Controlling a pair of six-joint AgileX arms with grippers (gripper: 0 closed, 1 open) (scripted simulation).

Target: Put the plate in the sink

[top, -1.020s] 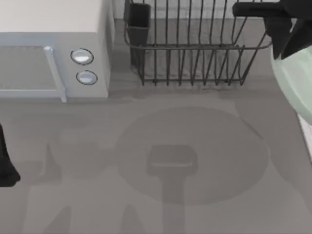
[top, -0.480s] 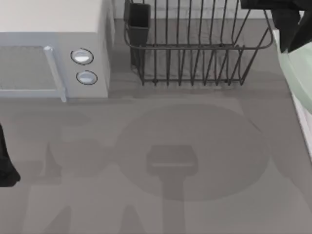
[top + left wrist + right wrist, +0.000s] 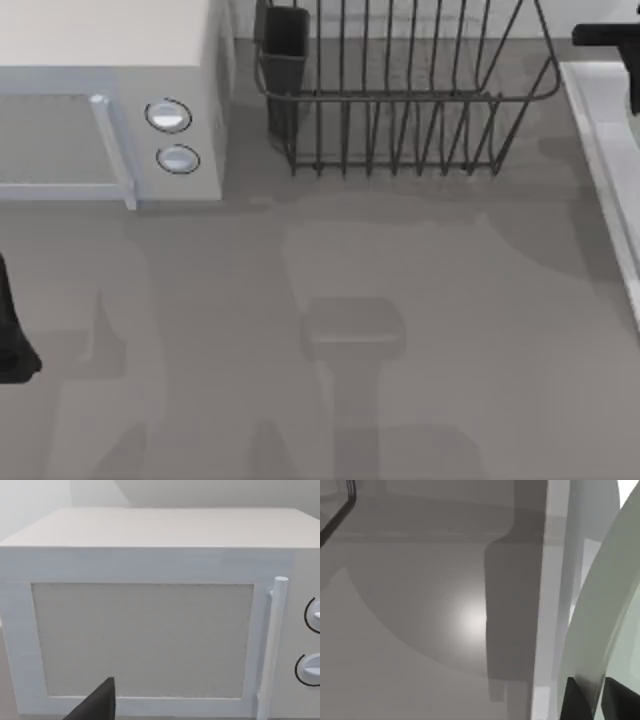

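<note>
Starting at the left edge of the top view, the left arm [image 3: 14, 330] sits parked low by the counter's [image 3: 300, 400] left side, mostly cut off, and I can't tell how its hand is set; its wrist view looks at the front of the microwave [image 3: 150, 630], with one dark fingertip [image 3: 97, 705] poking in at the edge. The microwave [image 3: 100, 100] sits at the back left with its door handle [image 3: 112, 150] and two knobs [image 3: 170, 135] facing the open counter. Next along the back is the dark wire dish rack [image 3: 400, 100], with a dark cup-like holder [image 3: 285, 45] at its left end. The whole middle and front of the counter is bare grey, so lots of room there. At the far right, the sink's [image 3: 600, 130] pale rim runs front to back along the counter edge, most of the basin cut off. The right arm [image 3: 610, 40] is a dark bit up in the back right corner, over the sink. In the right wrist view the plate [image 3: 605, 615] is seen edge-on, tilted steeply with its rim running up and away from the right hand [image 3: 597, 700], right beside the sink's rim [image 3: 550, 605]. The dark fingers [image 3: 577, 700] are clamped on the plate's edge, one either side. Most of the plate is out of frame.
</note>
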